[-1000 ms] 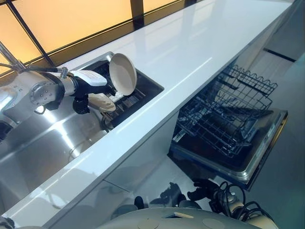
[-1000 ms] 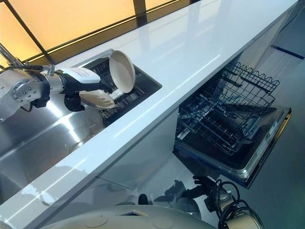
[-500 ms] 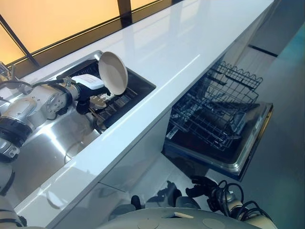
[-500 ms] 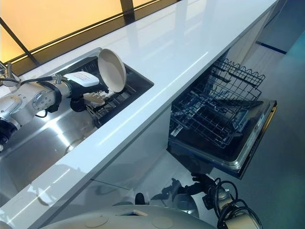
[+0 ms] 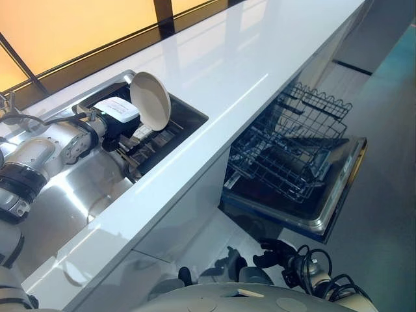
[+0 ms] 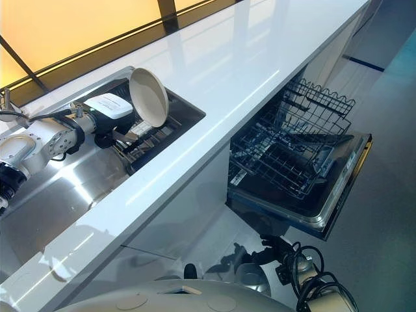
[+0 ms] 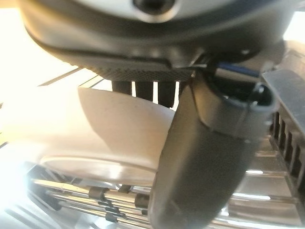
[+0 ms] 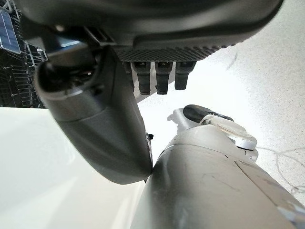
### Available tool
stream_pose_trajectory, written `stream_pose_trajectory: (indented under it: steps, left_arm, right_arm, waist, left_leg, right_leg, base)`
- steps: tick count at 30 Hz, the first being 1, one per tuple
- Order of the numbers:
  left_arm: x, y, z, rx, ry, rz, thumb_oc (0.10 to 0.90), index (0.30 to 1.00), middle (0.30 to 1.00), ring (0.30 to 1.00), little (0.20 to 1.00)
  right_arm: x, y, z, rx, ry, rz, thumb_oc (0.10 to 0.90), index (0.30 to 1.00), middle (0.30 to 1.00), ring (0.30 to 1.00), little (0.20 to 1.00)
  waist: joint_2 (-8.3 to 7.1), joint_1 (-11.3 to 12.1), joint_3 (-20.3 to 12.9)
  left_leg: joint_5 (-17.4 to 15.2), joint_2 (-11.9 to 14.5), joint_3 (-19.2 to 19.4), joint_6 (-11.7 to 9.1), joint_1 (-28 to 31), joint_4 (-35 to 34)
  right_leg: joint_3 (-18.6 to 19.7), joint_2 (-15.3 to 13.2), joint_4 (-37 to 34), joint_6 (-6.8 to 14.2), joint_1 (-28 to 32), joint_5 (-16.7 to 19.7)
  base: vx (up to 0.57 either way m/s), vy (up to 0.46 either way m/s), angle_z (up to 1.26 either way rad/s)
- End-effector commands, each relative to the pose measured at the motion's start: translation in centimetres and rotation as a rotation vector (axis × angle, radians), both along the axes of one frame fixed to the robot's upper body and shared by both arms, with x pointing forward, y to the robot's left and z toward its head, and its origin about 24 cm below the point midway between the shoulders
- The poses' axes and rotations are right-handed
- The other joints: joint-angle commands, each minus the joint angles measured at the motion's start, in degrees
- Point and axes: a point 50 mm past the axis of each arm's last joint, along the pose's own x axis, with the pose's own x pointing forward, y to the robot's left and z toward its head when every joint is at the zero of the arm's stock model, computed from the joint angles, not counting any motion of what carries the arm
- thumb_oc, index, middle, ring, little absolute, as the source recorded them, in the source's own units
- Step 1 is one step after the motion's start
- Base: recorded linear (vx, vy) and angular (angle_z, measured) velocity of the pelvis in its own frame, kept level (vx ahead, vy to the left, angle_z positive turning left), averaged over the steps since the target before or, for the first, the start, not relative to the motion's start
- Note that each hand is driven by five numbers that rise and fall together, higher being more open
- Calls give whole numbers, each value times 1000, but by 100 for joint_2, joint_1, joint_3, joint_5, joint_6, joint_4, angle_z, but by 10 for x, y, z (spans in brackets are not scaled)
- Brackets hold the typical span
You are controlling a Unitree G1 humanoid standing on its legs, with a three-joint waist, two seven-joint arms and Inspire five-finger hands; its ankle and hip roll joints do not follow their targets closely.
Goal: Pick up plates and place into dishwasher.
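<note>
Left hand (image 5: 123, 123) fingers (image 7: 143, 92) are closed on the plate.

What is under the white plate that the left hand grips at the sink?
Under the white plate is a dark drying rack set in the sink; the plate stands on edge in its metal bars. The left hand is at the plate and covers the rack part behind it.

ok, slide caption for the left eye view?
Left hand at the plate in the sink rack; dishwasher open.
</note>
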Motion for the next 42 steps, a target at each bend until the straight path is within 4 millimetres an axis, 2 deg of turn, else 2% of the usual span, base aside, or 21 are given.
stream_pose_trajectory:
  steps: [1,5,9,15,22,26,31,32,33,34,36,38,42]
  left_arm:
    - [2,29,87,78,-347,80,100,300,300,300,200]
    - [-3,33,103,90,-415,74,100,300,300,300,200]
    - [-10,37,126,2,-539,72,100,300,300,300,200]
    - [-36,46,166,-205,-796,29,100,300,300,300,200]
    - [-64,47,193,-274,-955,-28,100,300,300,300,200]
    - [-75,43,207,-312,-1029,-86,100,300,300,300,200]
    - [-89,36,216,-399,-1120,-168,100,300,300,300,200]
    - [-93,37,214,-429,-1139,-175,100,300,300,300,200]
    - [-97,38,213,-447,-1151,-176,100,300,300,300,200]
    - [-98,39,212,-453,-1155,-175,100,300,300,300,200]
    - [-103,42,208,-493,-1168,-172,100,300,300,300,200]
    - [-108,43,203,-533,-1164,-175,100,300,300,300,200]
    - [-110,34,191,-661,-1081,-212,100,300,300,300,200]
  right_arm:
    - [-38,-22,-4,-61,111,41,800,900,900,900,900]
    - [-33,-23,-2,-65,68,30,800,900,900,900,900]
    - [-18,-22,4,-47,-34,6,800,900,900,900,900]
    - [24,-3,32,14,-290,64,800,900,900,900,900]
    - [48,19,66,124,-456,125,800,900,900,900,900]
    - [59,22,87,201,-547,96,800,900,900,900,900]
    - [81,11,139,218,-871,-95,800,900,900,900,900]
    - [86,3,161,165,-1017,-186,800,900,900,900,900]
    - [87,-2,174,112,-1111,-237,800,900,900,900,900]
    - [87,-4,179,97,-1134,-250,800,900,900,900,900]
    - [85,-12,203,-10,-1275,-313,800,900,900,900,900]
    - [83,-14,223,-100,-1398,-305,800,900,900,900,900]
    - [85,-12,283,-192,-1715,-216,800,900,900,900,900]
  waist:
    - [379,-120,-161]
    - [394,-84,-198]
    - [389,-74,-209]
    - [333,-75,-226]
    - [285,-110,-295]
    - [274,-149,-331]
    - [275,-239,-371]
    - [302,-301,-378]
    - [326,-331,-387]
    - [338,-346,-393]
    - [404,-404,-422]
    - [455,-445,-440]
    - [502,-454,-470]
  left_leg:
    - [-587,-298,-295,449,-103,138]
    - [-586,-300,-331,438,-55,109]
    - [-572,-292,-365,432,-32,87]
    - [-550,-281,-425,440,-32,40]
    - [-550,-267,-453,424,-43,19]
    - [-556,-249,-447,414,-46,19]
    - [-568,-236,-404,429,-67,19]
    - [-583,-238,-389,440,-66,19]
    - [-600,-238,-368,451,-64,19]
    - [-607,-237,-356,455,-63,19]
    - [-636,-243,-297,471,-57,19]
    - [-662,-245,-248,485,-44,19]
    - [-679,-237,-197,480,-17,19]
  right_leg:
    - [91,-111,394,393,-407,858]
    - [53,-130,396,403,-371,855]
    - [30,-133,416,409,-363,866]
    - [-14,-133,457,401,-398,853]
    - [-44,-136,477,422,-432,825]
    - [-46,-140,491,440,-443,836]
    - [50,-96,547,425,-484,840]
    - [128,-54,581,408,-520,824]
    - [173,-36,602,404,-546,820]
    - [190,-30,608,402,-557,817]
    - [274,7,611,392,-579,766]
    - [326,22,605,386,-577,729]
    - [401,54,514,366,-476,604]
  base:
    - [0,0,0]
    - [1,3,2]
    - [0,0,0]
    - [-15,-8,3]
    - [-14,-6,0]
    - [-40,-14,2]
    - [-44,11,2]
    - [-44,49,-3]
    - [-39,48,-3]
    - [-29,42,-8]
    - [-29,61,-20]
    - [-22,57,-22]
    - [-11,25,-19]
